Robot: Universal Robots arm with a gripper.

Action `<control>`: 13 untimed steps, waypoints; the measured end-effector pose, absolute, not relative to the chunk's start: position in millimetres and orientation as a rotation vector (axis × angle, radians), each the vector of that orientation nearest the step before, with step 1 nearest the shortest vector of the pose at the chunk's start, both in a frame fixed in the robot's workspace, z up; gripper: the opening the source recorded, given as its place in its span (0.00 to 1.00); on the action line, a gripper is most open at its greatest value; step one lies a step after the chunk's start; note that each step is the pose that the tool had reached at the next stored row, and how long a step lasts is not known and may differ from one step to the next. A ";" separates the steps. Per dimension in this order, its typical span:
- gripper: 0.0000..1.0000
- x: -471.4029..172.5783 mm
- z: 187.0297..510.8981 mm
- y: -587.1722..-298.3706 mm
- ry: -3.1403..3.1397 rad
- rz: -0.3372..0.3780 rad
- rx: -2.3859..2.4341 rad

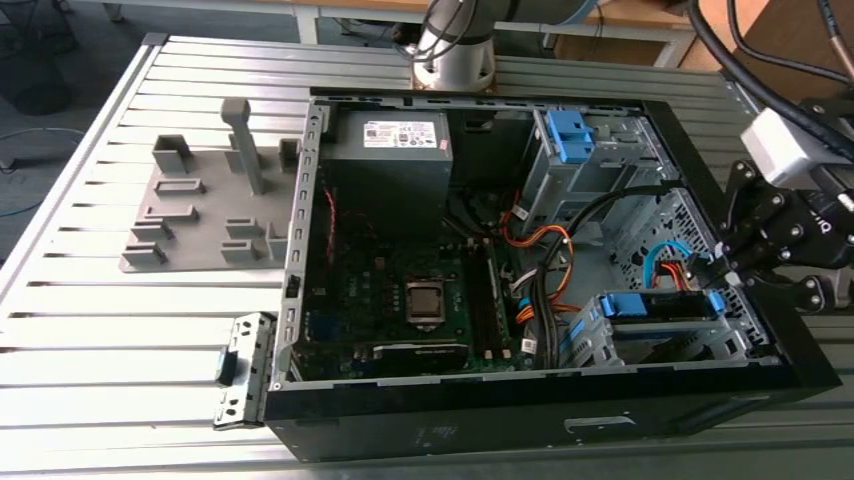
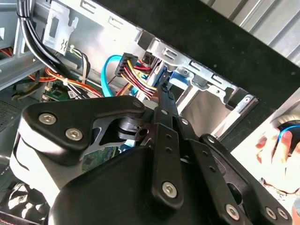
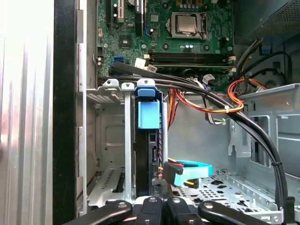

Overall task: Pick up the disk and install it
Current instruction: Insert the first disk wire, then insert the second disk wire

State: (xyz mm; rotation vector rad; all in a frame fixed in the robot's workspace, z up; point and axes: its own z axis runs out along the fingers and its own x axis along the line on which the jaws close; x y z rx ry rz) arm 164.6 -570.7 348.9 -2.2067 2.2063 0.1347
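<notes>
Disk [image 3: 148, 117] upright in drive cage [image 3: 110, 136], tight vs case edge wall [image 3: 64, 117]; gripper [image 3: 162, 204] just beside, fingers prob. closed, empty.

I see even daylight on the desk [image 1: 80, 300]; the computer case [image 1: 534, 425] interior is shadowed. First wrist view: desk blown white. Second wrist view: gripper [image 2: 161, 93] sharp close up.

You have the disk [image 3: 151, 154] standing on edge, framed by its blue bracket, seated in the metal cage just beyond the fingers [image 3: 152, 208].
</notes>
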 end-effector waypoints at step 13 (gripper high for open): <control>0.11 167.8 360.0 -570.6 2.209 0.141 -2.209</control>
